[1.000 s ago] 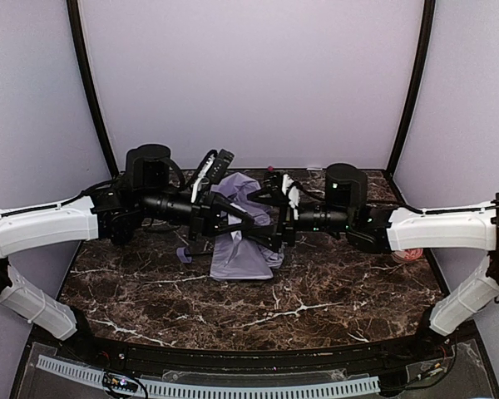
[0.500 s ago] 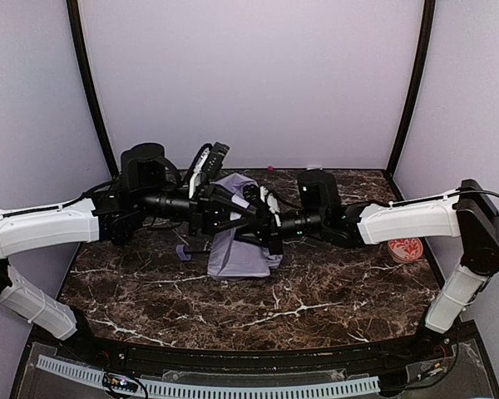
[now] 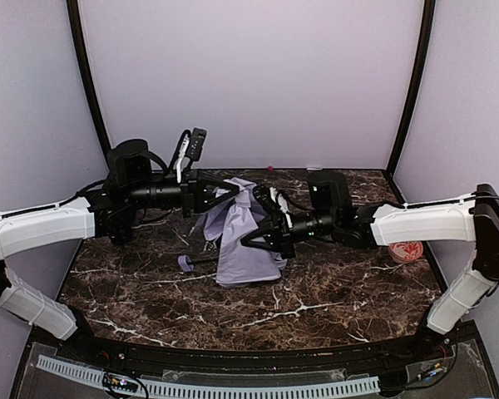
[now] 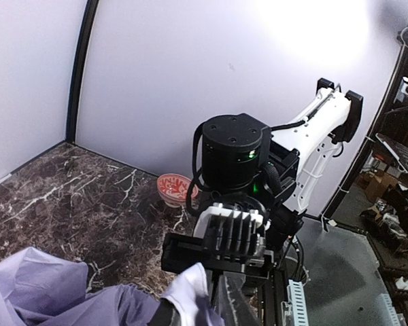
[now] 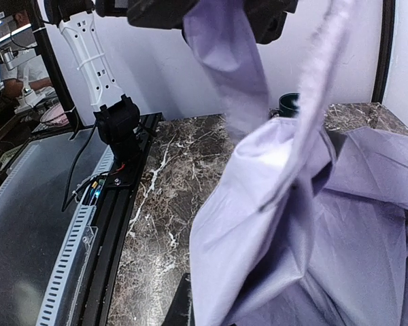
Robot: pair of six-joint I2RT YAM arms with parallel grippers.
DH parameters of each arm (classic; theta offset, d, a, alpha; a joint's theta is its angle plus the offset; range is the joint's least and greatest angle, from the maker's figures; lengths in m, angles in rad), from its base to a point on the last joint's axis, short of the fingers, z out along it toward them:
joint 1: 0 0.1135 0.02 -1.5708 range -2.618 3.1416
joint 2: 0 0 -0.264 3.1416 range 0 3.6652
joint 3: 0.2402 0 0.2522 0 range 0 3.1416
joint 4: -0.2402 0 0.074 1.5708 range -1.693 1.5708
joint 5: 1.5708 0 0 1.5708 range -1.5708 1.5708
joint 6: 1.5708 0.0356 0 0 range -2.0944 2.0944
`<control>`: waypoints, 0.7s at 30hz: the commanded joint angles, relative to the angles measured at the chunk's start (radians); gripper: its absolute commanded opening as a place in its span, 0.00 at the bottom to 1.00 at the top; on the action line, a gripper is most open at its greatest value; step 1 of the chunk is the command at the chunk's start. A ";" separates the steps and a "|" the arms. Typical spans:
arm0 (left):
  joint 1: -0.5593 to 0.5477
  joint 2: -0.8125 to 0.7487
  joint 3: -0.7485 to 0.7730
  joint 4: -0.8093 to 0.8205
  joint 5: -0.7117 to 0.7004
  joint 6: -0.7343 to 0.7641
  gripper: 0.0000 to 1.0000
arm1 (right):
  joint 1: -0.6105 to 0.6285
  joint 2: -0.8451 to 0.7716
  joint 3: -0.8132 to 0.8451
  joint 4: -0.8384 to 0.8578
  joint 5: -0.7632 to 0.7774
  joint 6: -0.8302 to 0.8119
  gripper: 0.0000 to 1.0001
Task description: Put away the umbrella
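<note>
Lavender-white fabric of the umbrella (image 3: 245, 249) lies crumpled at the middle of the dark marbled table (image 3: 333, 291), one peak drawn up off the surface. Its small lavender handle (image 3: 185, 263) rests on the table to the left of the heap. A thin black shaft (image 3: 204, 259) joins the handle to the heap, and its far end is hidden under the cloth.

The left gripper (image 3: 233, 189) is pinched closed on the raised peak. In the right wrist view the cloth hangs from this gripper at the top edge, where the frame cuts the fingers off.

The right gripper (image 3: 251, 242) is pressed into the right flank of the heap. It is closed. The right wrist view is largely filled by cloth.

A red-and-white dish (image 3: 407, 249) stands near the table's right edge, partly hidden behind the right arm. It is seen whole but small in the left wrist view (image 4: 175, 188).
</note>
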 commanded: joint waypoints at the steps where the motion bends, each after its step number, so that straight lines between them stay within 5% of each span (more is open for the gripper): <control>1: 0.003 -0.042 0.006 0.021 -0.012 0.026 0.05 | 0.005 -0.035 -0.007 0.012 -0.024 0.021 0.00; 12: 0.021 0.005 0.123 -0.051 -0.101 0.082 0.01 | 0.017 -0.026 -0.002 -0.049 0.006 0.013 0.03; 18: 0.105 0.207 0.204 -0.187 -0.235 0.145 0.00 | -0.014 -0.003 -0.022 0.033 0.001 0.063 0.08; 21: 0.147 0.304 0.226 -0.169 -0.237 0.175 0.00 | -0.079 0.081 -0.003 0.037 0.022 0.133 0.20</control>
